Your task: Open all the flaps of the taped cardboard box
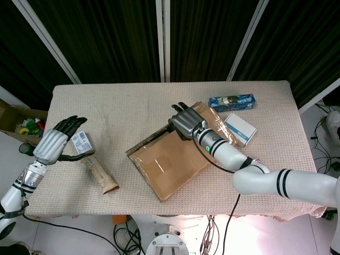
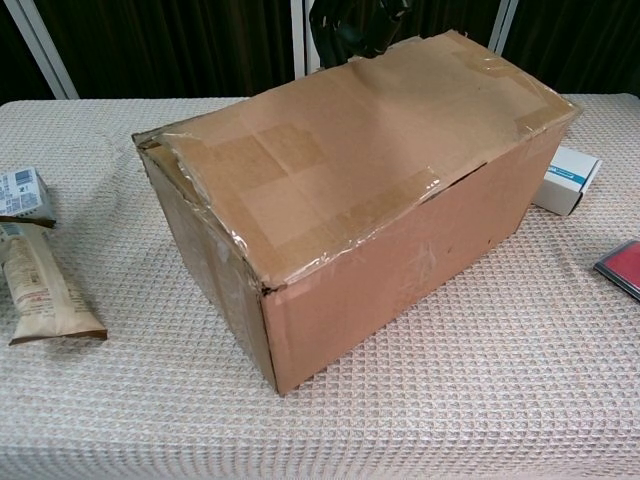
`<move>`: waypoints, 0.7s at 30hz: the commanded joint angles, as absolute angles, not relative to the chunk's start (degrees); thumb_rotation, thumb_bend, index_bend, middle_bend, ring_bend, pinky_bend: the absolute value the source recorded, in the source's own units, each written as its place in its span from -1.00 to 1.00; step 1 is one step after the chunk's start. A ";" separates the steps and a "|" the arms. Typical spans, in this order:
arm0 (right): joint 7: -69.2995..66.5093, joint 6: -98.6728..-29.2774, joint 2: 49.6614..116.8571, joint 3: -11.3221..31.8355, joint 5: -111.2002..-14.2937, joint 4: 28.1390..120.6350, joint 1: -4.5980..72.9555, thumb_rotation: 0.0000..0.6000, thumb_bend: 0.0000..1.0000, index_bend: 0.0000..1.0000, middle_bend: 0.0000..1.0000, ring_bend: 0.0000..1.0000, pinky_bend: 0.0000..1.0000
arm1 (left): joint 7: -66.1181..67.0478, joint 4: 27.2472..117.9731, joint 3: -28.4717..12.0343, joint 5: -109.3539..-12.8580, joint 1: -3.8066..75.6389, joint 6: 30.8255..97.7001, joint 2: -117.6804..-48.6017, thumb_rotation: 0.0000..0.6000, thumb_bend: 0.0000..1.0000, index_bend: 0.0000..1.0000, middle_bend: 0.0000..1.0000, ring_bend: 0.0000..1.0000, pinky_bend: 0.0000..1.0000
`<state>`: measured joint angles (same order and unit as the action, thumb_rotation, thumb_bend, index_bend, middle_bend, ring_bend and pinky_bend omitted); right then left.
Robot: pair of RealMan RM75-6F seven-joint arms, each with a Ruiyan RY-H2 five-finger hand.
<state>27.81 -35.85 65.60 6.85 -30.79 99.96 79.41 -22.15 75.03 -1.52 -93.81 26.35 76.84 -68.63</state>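
The taped cardboard box (image 1: 171, 163) sits mid-table with its flaps lying flat and clear tape along the seams; in the chest view the box (image 2: 350, 190) fills the middle. My right hand (image 1: 185, 121) lies over the box's far top edge with the fingers held close together, and I see nothing gripped. From the chest, only its dark fingers (image 2: 348, 22) show, above and behind that edge. My left hand (image 1: 53, 143) hovers at the table's left end with fingers spread, holding nothing, well away from the box.
A small white-and-blue packet (image 1: 81, 142) and a brown paper bag (image 1: 100, 176) lie beside my left hand. A blue snack packet (image 1: 231, 102) and a white box (image 1: 240, 129) lie right of the carton. A red item (image 2: 620, 268) is at the right edge.
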 commanded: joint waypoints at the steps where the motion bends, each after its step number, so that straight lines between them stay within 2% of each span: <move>1: 27.49 -36.47 64.53 6.48 -31.07 101.22 79.63 1.00 0.51 -0.03 -0.13 -1.00 -1.00 | -21.90 75.28 -1.48 -93.89 26.35 76.85 -68.47 -1.00 -0.93 -0.87 -0.83 -0.89 -0.68; 6: 26.88 -36.84 61.75 6.07 -30.41 103.99 80.12 1.00 0.52 0.04 0.02 -0.93 -1.00 | -21.52 75.74 -1.35 -93.91 26.30 76.74 -68.41 -1.00 -0.93 -0.87 -0.83 -0.89 -0.68; 21: 23.41 -41.07 47.82 6.80 -38.07 118.88 74.73 1.00 0.52 0.06 0.03 -0.93 -1.00 | -19.75 77.44 -1.28 -94.36 26.63 76.46 -68.26 -1.00 -0.93 -0.87 -0.83 -0.89 -0.68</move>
